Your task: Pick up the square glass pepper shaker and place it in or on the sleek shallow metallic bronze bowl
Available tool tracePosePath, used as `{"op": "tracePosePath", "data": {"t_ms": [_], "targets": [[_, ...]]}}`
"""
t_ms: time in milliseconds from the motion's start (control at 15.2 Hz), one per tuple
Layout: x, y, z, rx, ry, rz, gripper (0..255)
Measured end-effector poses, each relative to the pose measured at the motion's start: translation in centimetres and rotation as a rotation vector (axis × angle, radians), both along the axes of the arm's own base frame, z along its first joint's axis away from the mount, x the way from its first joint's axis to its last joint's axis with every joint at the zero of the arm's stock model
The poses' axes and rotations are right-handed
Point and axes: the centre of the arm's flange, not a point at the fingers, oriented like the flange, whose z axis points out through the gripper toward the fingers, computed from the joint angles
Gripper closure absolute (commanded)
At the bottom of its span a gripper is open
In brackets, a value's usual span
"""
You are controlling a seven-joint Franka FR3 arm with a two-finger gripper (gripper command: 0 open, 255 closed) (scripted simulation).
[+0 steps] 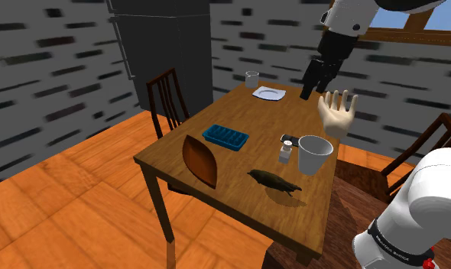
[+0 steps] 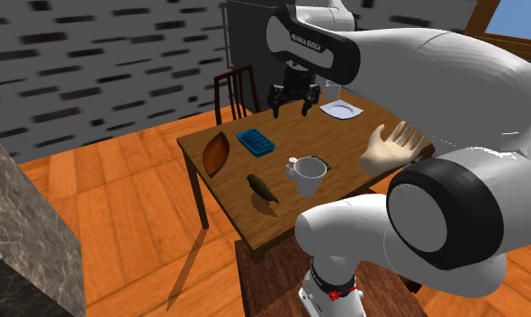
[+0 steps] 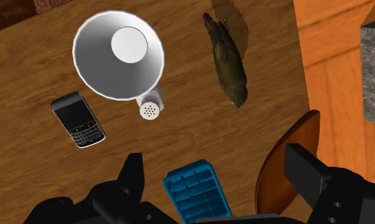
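Wooden bench (image 1: 239,162), holding: square pepper shaker (image 1: 284,154) with perforated white top, upright, just beside a white cup (image 1: 316,153) and near a black phone (image 1: 289,138); shallow brown bowl (image 1: 199,159) at the bench edge beside a blue ice tray (image 1: 225,137), well apart from the shaker; dark bird figure (image 1: 274,181). Tool (image 1: 308,88): black, fingers (image 3: 134,172) apart, clasping nothing, hanging above the bench, clear of the shaker

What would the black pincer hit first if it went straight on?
Probably the blue gridded tray, lying on the brown wooden table right in line with the open black pincer; depth unclear.
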Motion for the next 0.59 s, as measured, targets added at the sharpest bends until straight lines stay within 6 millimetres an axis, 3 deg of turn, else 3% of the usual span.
{"op": "tracePosePath", "data": {"t_ms": [198,594], "targets": [[0.0,-0.4,-1.6,-0.002,-0.002,0.007,0],[1.1,-2.0,-8.9,-0.013,-0.012,0.04,0]]}}
